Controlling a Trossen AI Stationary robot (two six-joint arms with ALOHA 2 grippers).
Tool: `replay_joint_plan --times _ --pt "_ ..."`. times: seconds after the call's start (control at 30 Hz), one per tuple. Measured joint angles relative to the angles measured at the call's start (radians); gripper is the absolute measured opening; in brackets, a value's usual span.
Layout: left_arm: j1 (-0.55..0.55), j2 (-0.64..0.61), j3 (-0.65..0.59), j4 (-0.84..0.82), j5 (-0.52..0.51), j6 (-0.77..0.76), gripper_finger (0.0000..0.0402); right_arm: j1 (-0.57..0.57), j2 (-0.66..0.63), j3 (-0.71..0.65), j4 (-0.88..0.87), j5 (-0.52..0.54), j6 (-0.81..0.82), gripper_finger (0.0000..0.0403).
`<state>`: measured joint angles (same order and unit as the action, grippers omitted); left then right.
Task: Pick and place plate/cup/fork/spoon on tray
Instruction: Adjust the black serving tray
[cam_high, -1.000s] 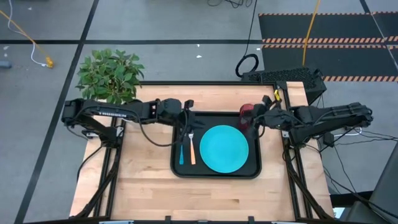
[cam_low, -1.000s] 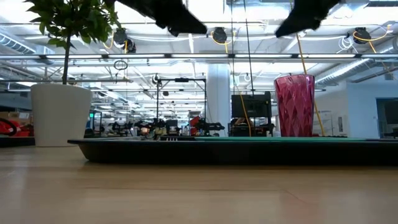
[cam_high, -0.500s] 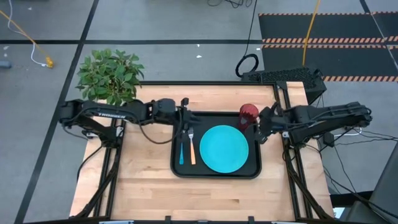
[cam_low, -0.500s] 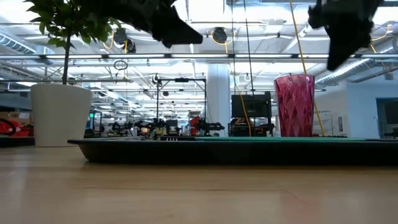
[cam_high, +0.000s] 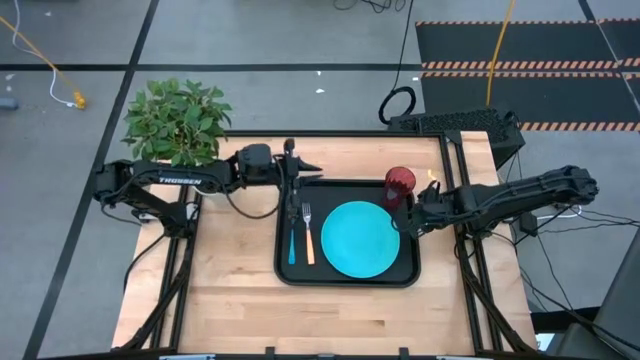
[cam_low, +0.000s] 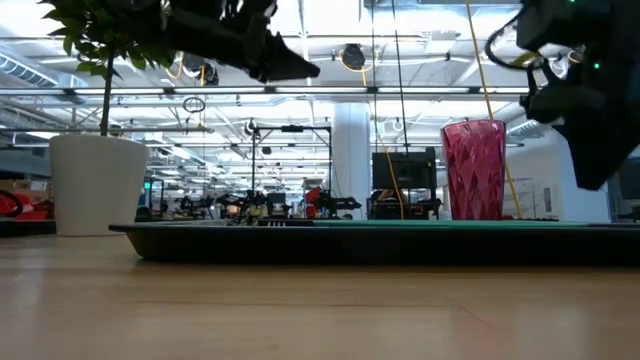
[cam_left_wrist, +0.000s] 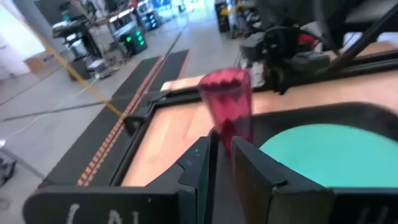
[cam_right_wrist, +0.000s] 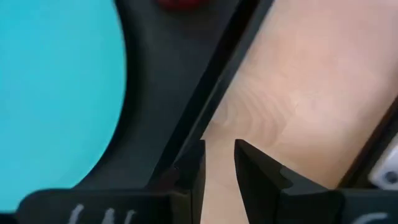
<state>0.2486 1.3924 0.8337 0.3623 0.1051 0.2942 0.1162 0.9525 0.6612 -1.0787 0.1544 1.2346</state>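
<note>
High view, starting from the near side of the desk (cam_high: 230, 300): a broad strip of bare wood lies in front of the tray (cam_high: 345, 277), which sits around the middle of the desk. On the tray, the plate (cam_high: 360, 238) lies flat in the right half. Left of it and apart from it lie the fork (cam_high: 308, 235) and the spoon (cam_high: 292, 240), side by side with their handles pointing to the near side, the spoon farther left. The cup (cam_high: 400, 184) stands upright in the tray's far right corner, just beyond the plate.

At the tray's right edge, level with the plate, the right gripper (cam_high: 412, 216) hangs over the rim; its wrist view shows the fingers (cam_right_wrist: 258, 171) nearly closed with a slim gap and nothing between them, above the line where rim meets wood. Farther back, the left gripper (cam_high: 298, 165) hovers over the tray's far left corner, its fingers (cam_left_wrist: 255, 174) likewise almost closed and empty, pointing across toward the cup. On the desk's far left corner stands a potted plant (cam_high: 178, 120).
</note>
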Motion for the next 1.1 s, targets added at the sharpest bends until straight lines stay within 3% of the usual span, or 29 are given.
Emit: replay_joint_plan --times 0.17,0.37,0.87,1.1 --pt "0.024 0.0 -0.001 -0.021 -0.004 -0.004 0.0074 0.0 0.0 -0.066 0.074 0.011 0.056 0.0062" --pt "0.019 0.0 -0.001 -0.037 -0.001 -0.007 0.0074 -0.005 0.001 -0.093 0.114 0.025 0.075 0.0005" --pt "0.056 0.0 -0.001 -0.037 -0.002 0.042 0.0074 -0.006 0.2 -0.093 0.194 -0.028 0.079 0.0" --pt "0.074 0.0 -0.001 -0.046 -0.002 0.044 0.0074 -0.006 0.22 -0.094 0.215 -0.028 0.071 0.0"
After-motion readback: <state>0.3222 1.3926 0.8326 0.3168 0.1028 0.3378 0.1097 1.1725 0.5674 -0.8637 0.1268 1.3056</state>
